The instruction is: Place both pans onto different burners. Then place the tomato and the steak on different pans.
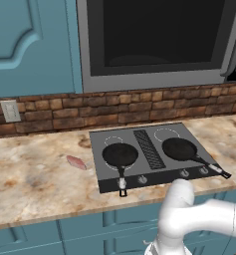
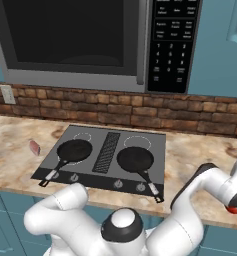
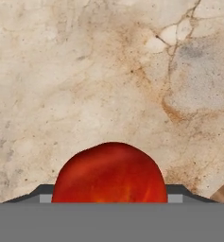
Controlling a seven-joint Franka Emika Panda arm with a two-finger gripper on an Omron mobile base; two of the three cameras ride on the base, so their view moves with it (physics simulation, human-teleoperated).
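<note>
Straddling the tomato [image 3: 109, 172] over the counter [image 3: 85, 71], the end effector [image 3: 109, 198] seemingly pinches it, fingertips hidden.

White arm rising from lower left of right base view, elbow bent, forearm stretched to the right edge, wrist angled down, gripper [image 3: 111, 201] at bottom centre of hand view, jaws set either side of a red tomato [image 3: 109, 174], touching it
</note>
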